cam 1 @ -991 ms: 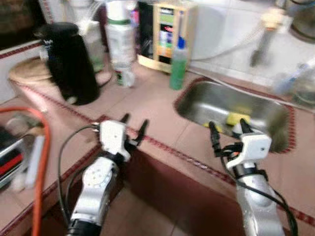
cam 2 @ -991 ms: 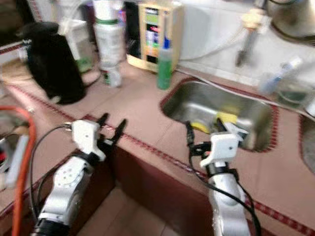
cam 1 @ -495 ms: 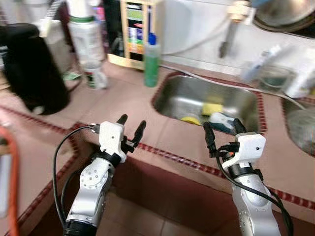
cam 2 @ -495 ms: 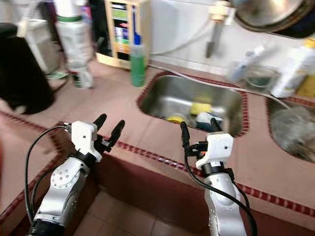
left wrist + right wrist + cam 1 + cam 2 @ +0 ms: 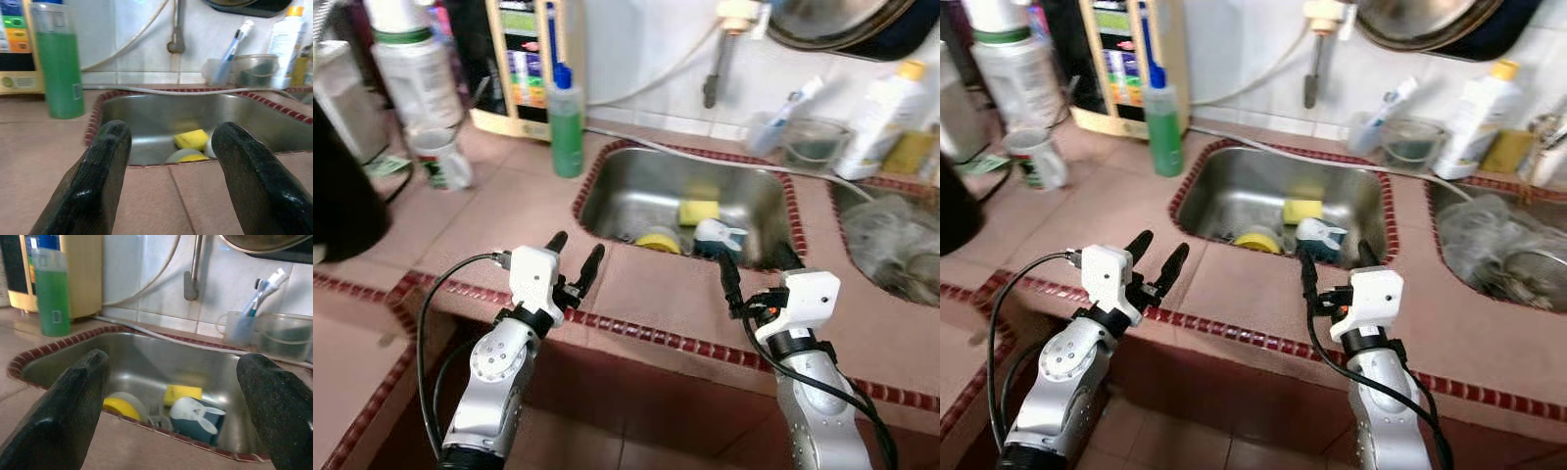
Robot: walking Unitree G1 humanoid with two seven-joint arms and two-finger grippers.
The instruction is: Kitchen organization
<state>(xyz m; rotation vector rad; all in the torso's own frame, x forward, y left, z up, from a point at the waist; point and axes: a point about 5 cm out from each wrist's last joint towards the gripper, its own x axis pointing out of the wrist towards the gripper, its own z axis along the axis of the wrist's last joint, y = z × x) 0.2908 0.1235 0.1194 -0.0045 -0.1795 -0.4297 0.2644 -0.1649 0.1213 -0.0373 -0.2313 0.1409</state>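
Note:
A steel sink (image 5: 607, 181) is set into the pink tiled counter straight ahead. In it lie a yellow sponge (image 5: 698, 211), a round yellow-rimmed dish (image 5: 656, 240) and a teal and white cup with ears (image 5: 715, 238). My left gripper (image 5: 576, 257) hovers open over the counter's front edge, left of the sink, holding nothing. My right gripper (image 5: 756, 269) is open and empty just in front of the sink's near rim, close to the teal cup (image 5: 195, 413). A green bottle (image 5: 565, 122) stands by the sink's far left corner.
A white mug (image 5: 440, 162) and a big plastic jar (image 5: 416, 73) stand at far left, beside a black kettle (image 5: 337, 196). Behind the sink are a faucet (image 5: 715, 59), a toothbrush cup (image 5: 769, 132) and a white bottle (image 5: 881, 103). A second basin (image 5: 891, 245) lies to the right.
The view has swung to the right, so the sink now sits in the middle and the kettle is at the left edge. Both grippers hold the same open pose.

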